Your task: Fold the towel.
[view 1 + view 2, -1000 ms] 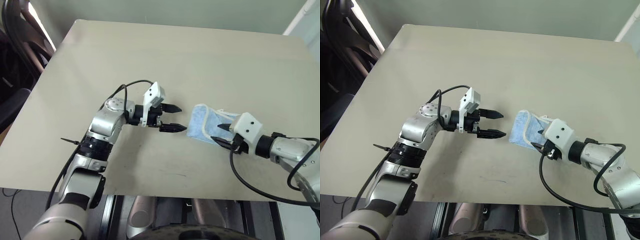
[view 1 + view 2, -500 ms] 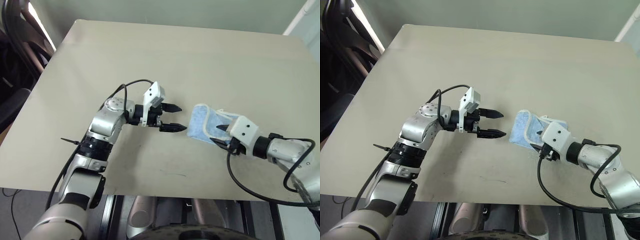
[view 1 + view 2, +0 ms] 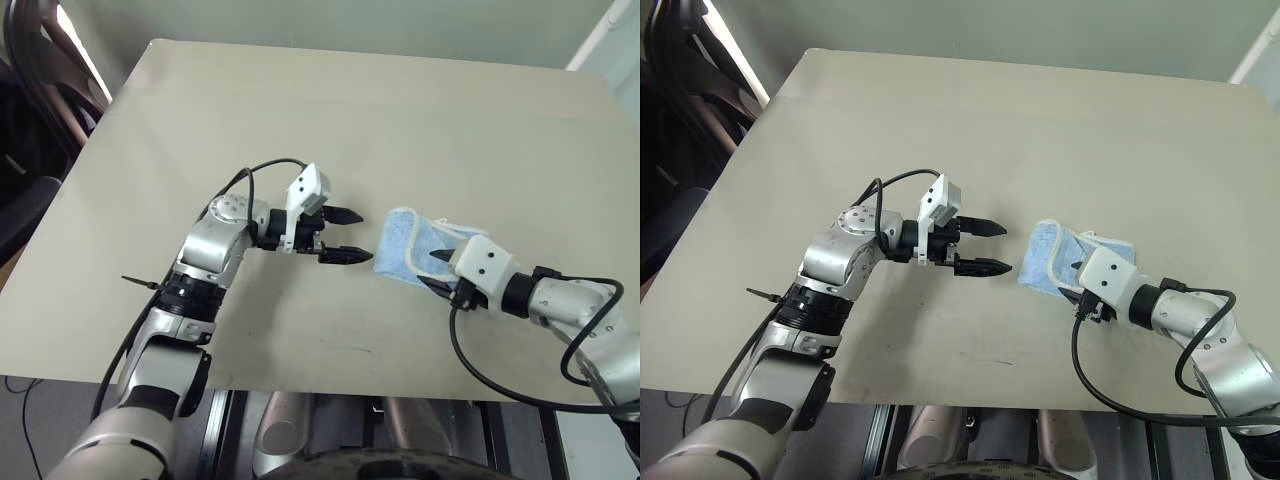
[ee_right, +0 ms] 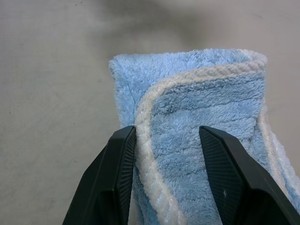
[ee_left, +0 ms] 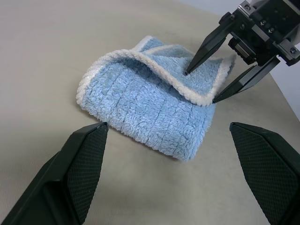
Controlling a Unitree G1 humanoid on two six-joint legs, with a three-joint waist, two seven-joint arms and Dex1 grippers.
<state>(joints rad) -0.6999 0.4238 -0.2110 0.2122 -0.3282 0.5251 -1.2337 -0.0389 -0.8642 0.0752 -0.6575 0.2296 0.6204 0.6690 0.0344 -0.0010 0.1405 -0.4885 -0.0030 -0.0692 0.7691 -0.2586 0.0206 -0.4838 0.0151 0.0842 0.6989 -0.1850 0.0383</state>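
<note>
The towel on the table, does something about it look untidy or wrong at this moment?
Yes. The towel is folded, but not squarely: its top layer with the white edging lies askew and partly lifted, so the edges do not line up. The right gripper has its fingers on that layer. Nothing looks torn or stained.

surface: beige desk [image 3: 420,120], plain flat top | on it: light blue terry towel [image 3: 408,247] with white stitched edging, folded into a small bundle, top layer partly raised | place: toward the near right part of the desk, well in from its edges
</note>
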